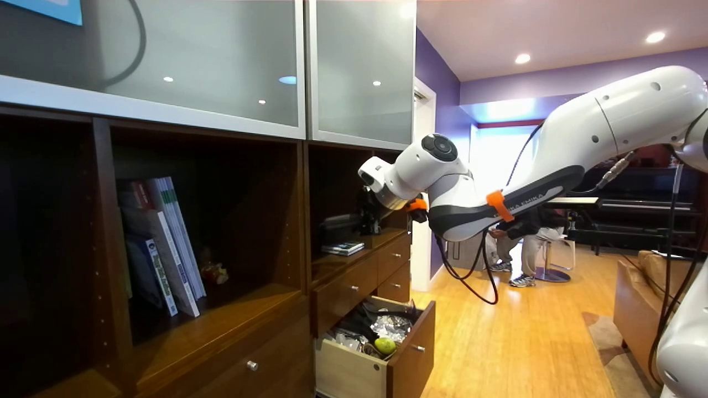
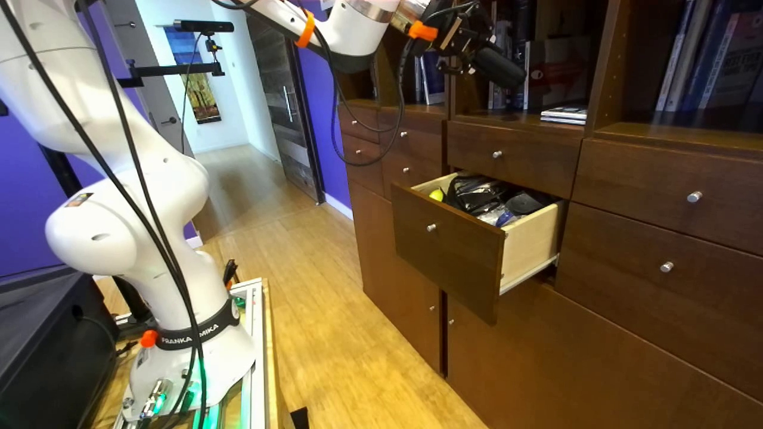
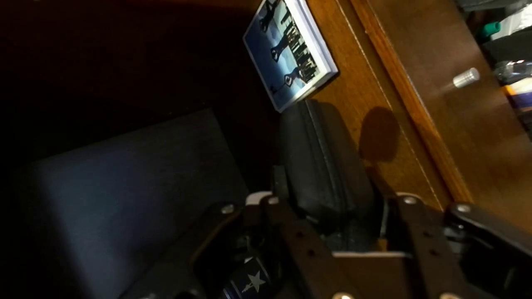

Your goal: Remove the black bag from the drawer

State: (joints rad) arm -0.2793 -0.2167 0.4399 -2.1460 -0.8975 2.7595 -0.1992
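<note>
The black bag [image 3: 324,162] is a padded dark pouch with a seam down its middle. My gripper [image 3: 331,197] is shut on one end of it, with the bag sticking out beyond the fingers. In an exterior view the bag [image 2: 499,65] hangs from the gripper [image 2: 464,47], tilted, in front of the shelf opening and above the ledge. It also shows dimly against the dark shelf [image 1: 338,224] beside the gripper [image 1: 369,213]. The drawer [image 1: 412,354] is pulled open below, also seen in an exterior view [image 2: 447,250]. It holds mixed items and a yellow-green ball [image 1: 385,346].
Booklets [image 3: 286,54] lie on the shelf ledge just beyond the bag; they also show in both exterior views [image 1: 343,248] [image 2: 563,113]. A closed drawer [image 2: 512,152] sits between the ledge and the open drawer. Books [image 1: 166,249] lean in the neighbouring compartment. A frosted door [image 1: 362,72] is above.
</note>
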